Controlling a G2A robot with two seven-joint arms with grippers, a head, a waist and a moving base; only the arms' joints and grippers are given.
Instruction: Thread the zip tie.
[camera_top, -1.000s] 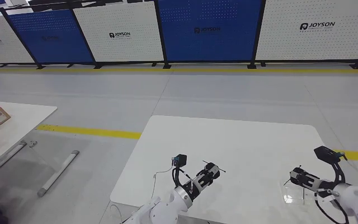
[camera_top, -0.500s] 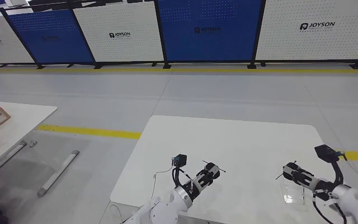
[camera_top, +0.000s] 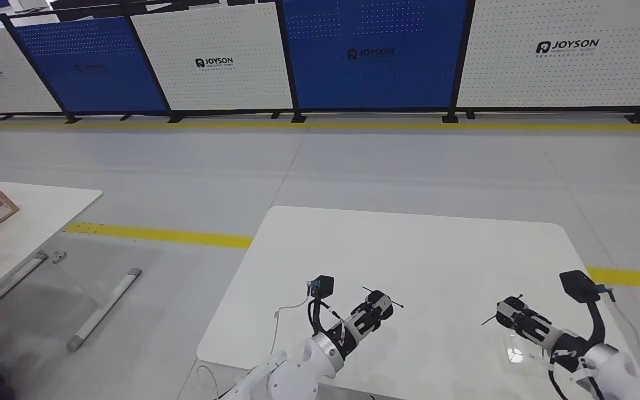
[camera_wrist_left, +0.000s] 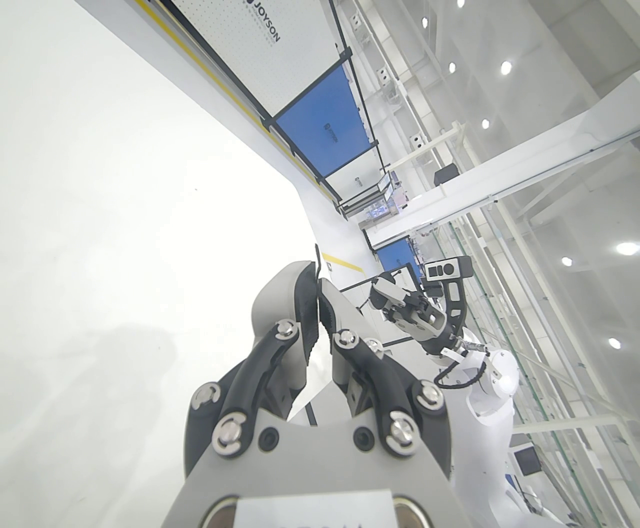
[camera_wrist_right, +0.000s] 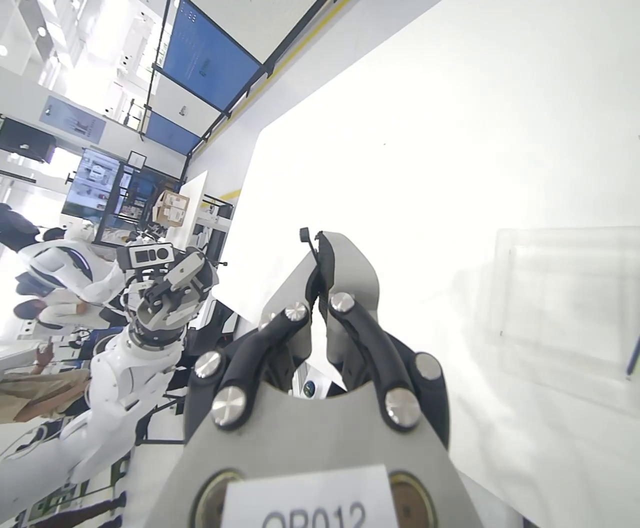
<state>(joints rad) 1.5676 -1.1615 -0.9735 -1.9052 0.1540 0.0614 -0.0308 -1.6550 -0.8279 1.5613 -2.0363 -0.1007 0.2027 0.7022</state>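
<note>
Separately, left jaws clamp one zip tie (camera_wrist_left: 316, 260), tip protruding; right jaws clamp another zip tie (camera_wrist_right: 304, 234), head protruding.

Logos (camera_top: 567, 45) stand on the pegboard panels (camera_top: 215, 85), and a white label (camera_wrist_right: 307, 500) (partly cropped) on the right hand (camera_wrist_right: 316, 265)
</note>
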